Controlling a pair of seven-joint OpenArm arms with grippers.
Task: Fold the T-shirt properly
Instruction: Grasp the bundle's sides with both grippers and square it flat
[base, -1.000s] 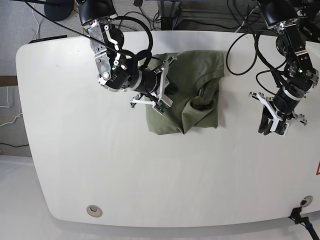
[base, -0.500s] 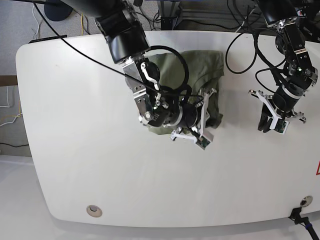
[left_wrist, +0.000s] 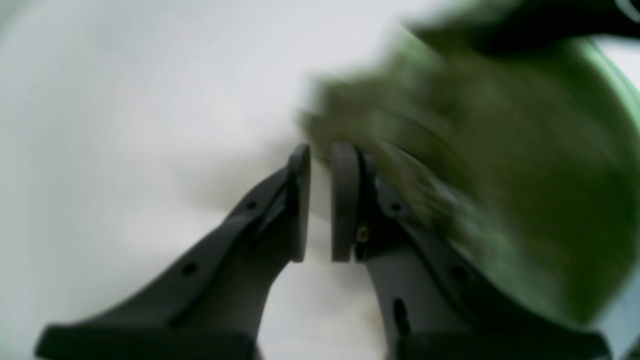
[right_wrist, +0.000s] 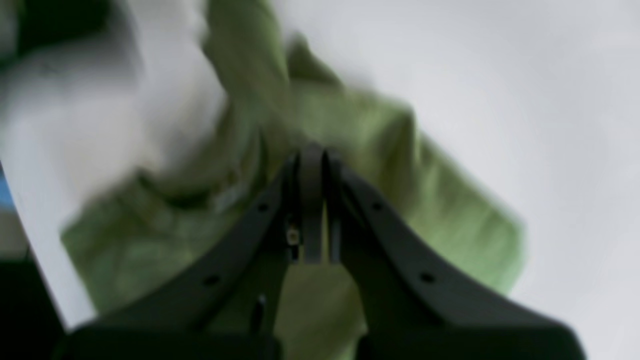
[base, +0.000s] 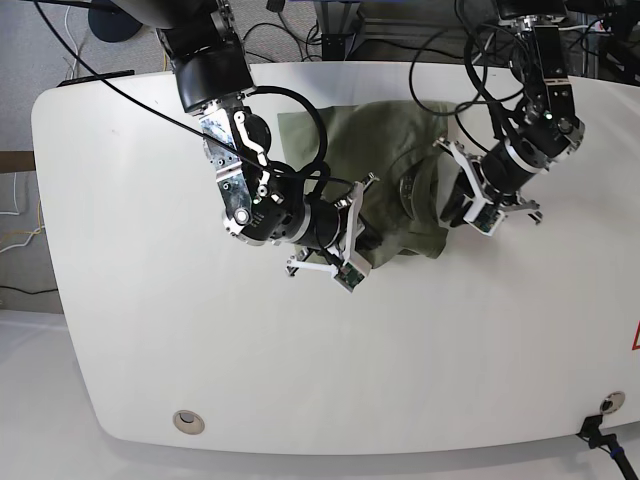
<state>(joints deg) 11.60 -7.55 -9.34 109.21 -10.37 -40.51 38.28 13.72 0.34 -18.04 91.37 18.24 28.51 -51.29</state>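
Two end effectors, left and right, over the T-shirt.

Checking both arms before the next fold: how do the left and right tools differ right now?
The left tool shows a narrow gap between its fingers; the right tool is fully shut. The left sits at the T-shirt's edge, the right over the cloth. Neither visibly holds fabric.

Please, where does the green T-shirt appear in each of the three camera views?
Left wrist: T-shirt fills the upper right, blurred, beside the left claw.
Right wrist: centre and lower left, behind the right claw.
Base: upper centre, between both arms.
Shared landmark: the white table.
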